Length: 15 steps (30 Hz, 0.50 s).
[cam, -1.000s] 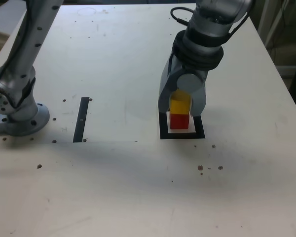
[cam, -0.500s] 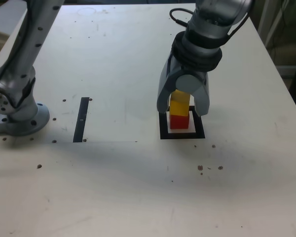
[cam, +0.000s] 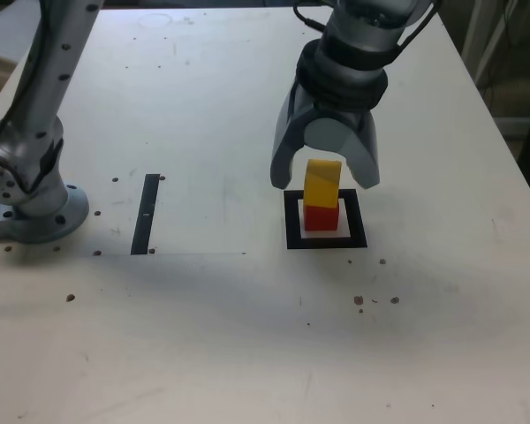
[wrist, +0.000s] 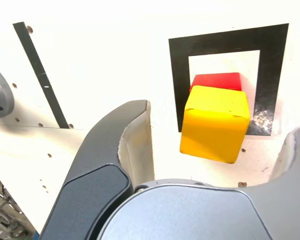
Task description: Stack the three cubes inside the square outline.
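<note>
A yellow cube (cam: 321,182) (wrist: 215,123) rests on a red cube (cam: 320,215) (wrist: 216,80), slightly skewed, inside the square outline (cam: 326,238) (wrist: 224,44). My gripper (cam: 325,179) hangs open just above and behind the stack, one finger (wrist: 135,145) on each side of the yellow cube with gaps to both, touching neither cube. No green cube shows in either view.
A thin black strip (cam: 146,213) (wrist: 40,70) lies on the white table at the exterior view's left. The arm's grey base (cam: 31,208) stands at the far left edge. Small dark specks dot the table (cam: 247,336) in front.
The jaws have opened off the yellow cube and the gripper has risen, leaving the yellow cube standing on the red one.
</note>
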### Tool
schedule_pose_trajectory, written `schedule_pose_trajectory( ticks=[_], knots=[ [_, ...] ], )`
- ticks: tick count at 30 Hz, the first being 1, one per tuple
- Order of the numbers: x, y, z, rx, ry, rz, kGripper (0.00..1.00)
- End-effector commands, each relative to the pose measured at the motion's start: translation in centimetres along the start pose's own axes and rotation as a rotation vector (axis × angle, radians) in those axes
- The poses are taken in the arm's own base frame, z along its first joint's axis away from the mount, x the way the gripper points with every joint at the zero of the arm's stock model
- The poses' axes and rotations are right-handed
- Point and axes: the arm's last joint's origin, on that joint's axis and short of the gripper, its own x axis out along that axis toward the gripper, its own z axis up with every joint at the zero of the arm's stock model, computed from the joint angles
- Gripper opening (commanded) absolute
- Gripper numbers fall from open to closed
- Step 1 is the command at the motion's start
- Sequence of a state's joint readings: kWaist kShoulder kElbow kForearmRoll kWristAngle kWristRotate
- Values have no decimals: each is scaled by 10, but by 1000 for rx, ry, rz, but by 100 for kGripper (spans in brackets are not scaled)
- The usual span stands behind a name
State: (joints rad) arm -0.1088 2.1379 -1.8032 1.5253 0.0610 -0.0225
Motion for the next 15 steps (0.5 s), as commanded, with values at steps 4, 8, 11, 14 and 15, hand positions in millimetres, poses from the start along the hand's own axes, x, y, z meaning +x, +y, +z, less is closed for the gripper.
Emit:
schedule_pose_trajectory(
  ticks=[4,8,11,14,15],
  knots=[
    [-11,20,-25,-16,8,25,100],
    [-18,48,-39,-26,-27,24,99],
    [-17,74,-44,-30,-40,23,99],
    [-13,100,-47,-37,-41,30,99],
    [-12,108,-48,-42,-42,34,99]
  ],
)
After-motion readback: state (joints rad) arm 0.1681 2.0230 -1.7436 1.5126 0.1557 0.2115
